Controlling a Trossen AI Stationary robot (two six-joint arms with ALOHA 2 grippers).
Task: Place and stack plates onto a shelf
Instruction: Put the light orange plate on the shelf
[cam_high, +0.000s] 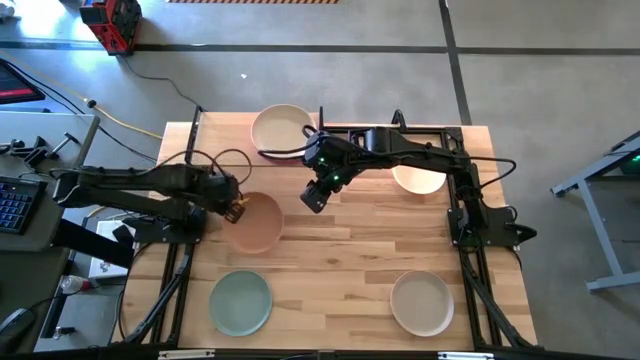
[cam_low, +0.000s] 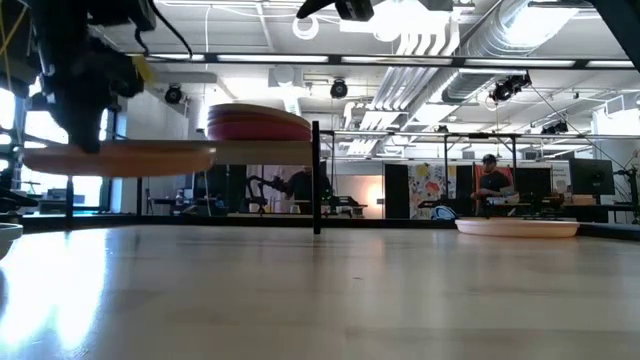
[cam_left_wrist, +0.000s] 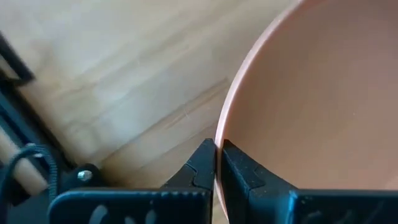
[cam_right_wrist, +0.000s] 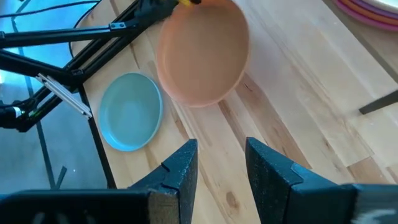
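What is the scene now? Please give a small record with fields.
left hand: shut on the rim of the peach plate, held above the table
right hand: open, empty, over the table's middle
shelf: carries a stack, cream plate on top
on table: mint plate, beige plate

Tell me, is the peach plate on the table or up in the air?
Up in the air. The left claw pinches the peach plate by its rim, and the low view shows it hanging above the table.

Five plates are showing from above: one peach (cam_high: 255, 222), one mint green (cam_high: 240, 302), three cream or beige (cam_high: 421, 303), plus two arms.
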